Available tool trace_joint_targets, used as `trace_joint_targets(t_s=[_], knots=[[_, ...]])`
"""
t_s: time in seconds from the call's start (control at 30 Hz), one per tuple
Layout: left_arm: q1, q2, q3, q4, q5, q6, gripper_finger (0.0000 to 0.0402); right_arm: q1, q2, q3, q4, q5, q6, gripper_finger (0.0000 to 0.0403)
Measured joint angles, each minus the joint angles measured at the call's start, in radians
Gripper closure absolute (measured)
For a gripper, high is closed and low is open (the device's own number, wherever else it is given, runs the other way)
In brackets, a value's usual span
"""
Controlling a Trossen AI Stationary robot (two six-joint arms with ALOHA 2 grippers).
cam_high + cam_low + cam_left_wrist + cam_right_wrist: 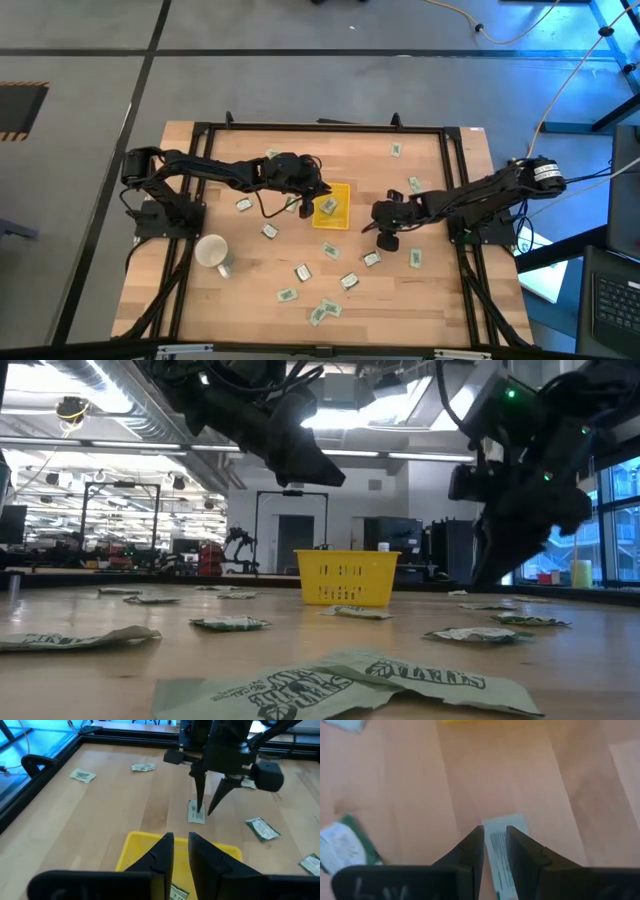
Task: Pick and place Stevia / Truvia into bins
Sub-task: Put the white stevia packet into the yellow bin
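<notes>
While the left fingers (179,854) hover slightly parted over the yellow plastic tray (134,849), right fingers (495,851) straddle a flat paper packet (501,851).

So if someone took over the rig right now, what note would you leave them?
Left gripper: above the yellow tray, fingers slightly apart, holding nothing visible.
Right gripper: open, tips down astride one packet on the table, right of the tray; not yet gripped.
Done: at least one packet in the tray.
Left: over a dozen packets lie scattered on the wooden table, mostly toward the near edge, a few at the far side. A white mug stands near the left arm's base; leave it.
</notes>
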Motion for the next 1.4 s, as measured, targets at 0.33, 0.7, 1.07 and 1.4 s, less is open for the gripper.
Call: trace_joint_targets(t_s=[0.33, 0.7, 1.07, 1.4], knots=[[0.000, 0.002, 0.000, 0.003, -0.001, 0.033, 0.0348, 0.000, 0.118, -0.001, 0.050, 0.022, 0.028, 0.0327], [0.000, 0.002, 0.000, 0.001, 0.000, 0.033, 0.0351, 0.000, 0.133, -0.001, 0.057, 0.020, 0.059, 0.0396], [0.000, 0.001, -0.001, -0.067, 0.000, 0.034, 0.0351, 0.000, 0.040, 0.068, -0.082, 0.002, 0.054, 0.0401], [0.000, -0.057, -0.002, -0.215, -0.002, 0.044, 0.0351, 0.000, -0.005, 0.276, -0.221, 0.041, -0.023, 0.0402]])
